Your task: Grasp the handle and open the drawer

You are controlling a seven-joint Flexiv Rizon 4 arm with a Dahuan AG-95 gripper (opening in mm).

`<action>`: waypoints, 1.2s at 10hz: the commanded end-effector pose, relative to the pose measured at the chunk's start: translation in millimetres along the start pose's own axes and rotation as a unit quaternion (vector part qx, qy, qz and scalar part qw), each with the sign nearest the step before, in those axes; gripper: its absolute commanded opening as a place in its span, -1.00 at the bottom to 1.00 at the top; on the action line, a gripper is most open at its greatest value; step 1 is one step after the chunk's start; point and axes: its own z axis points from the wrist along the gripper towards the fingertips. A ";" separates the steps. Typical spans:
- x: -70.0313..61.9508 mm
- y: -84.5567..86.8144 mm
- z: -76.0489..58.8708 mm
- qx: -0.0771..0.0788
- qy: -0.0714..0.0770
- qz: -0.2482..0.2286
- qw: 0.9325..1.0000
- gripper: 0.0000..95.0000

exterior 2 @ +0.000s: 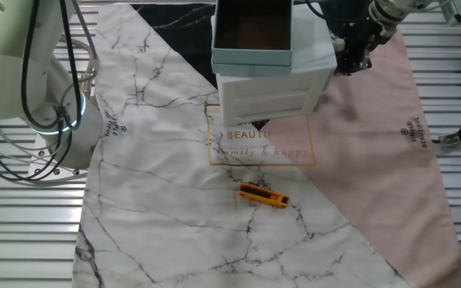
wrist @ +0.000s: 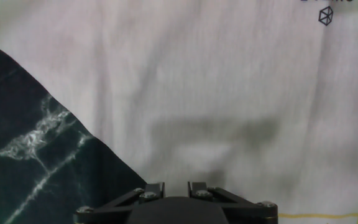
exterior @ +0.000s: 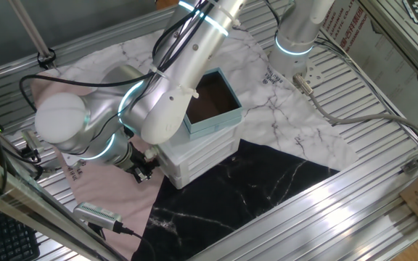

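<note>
While the arm bends low beside the cabinet (exterior: pixel 198 156), its jaws stand nearly together, holding nothing.

The arm bends low, its gripper (exterior: pixel 145 169) near the table, fingers almost together.

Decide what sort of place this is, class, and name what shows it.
Most likely a robot lab test bench, not a home: a robot arm works over a slatted metal table spread with marble-print cloths, and a small white cabinet stands there as a prop.
</note>
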 end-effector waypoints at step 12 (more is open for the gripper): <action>-10.2 1.3 -1.9 0.000 0.003 0.003 1.000 -1.00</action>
